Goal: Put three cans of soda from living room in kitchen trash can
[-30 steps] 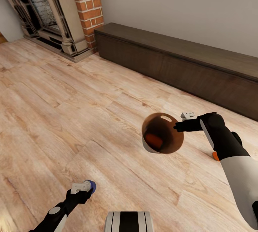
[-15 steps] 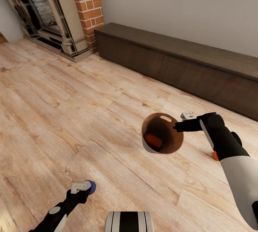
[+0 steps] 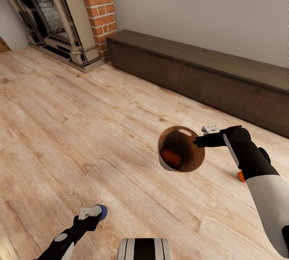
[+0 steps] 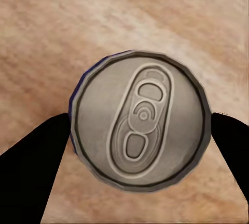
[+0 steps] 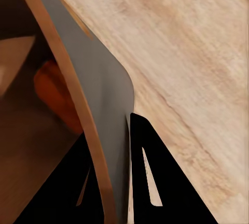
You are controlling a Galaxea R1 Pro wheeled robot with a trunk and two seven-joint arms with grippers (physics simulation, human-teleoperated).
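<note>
Three cans are accounted for in these shots, plus the bin, so here's the rundown from big stuff to small.

Wood-plank floor (image 3: 80, 131) is spread across nearly the whole head view. A long, low dark-brown cabinet (image 3: 200, 71) is set along the grey wall, and a red-brick fireplace (image 3: 60, 15) is seen at the far left end of it, so the living room is what's being looked at.

The tash can (image 3: 180, 149) is held off the floor, tipped so its tan-brown inside faces the head camera, with a slot handle cut-out visible near the rim. It's pinched at the rim by the right claw (image 3: 199, 142): in the right wrist view the grey wall of the bin (image 5: 98, 94) is seen clamped between the two black fingers (image 5: 150, 182), one inside and one outside, so that claw is clenched on the bin's edge.

An orange can (image 3: 172, 156) is seen lying inside the bin, low against its wall; it also shows as an orange blob (image 5: 54, 96) in the right wrist view.

The dark blue can (image 3: 102, 211) is gripped by the left claw (image 3: 93, 212) above the floor near the bottom edge of the head view. Its silver top with pull tab (image 4: 140, 117) is seen squeezed between both black fingers.
</note>
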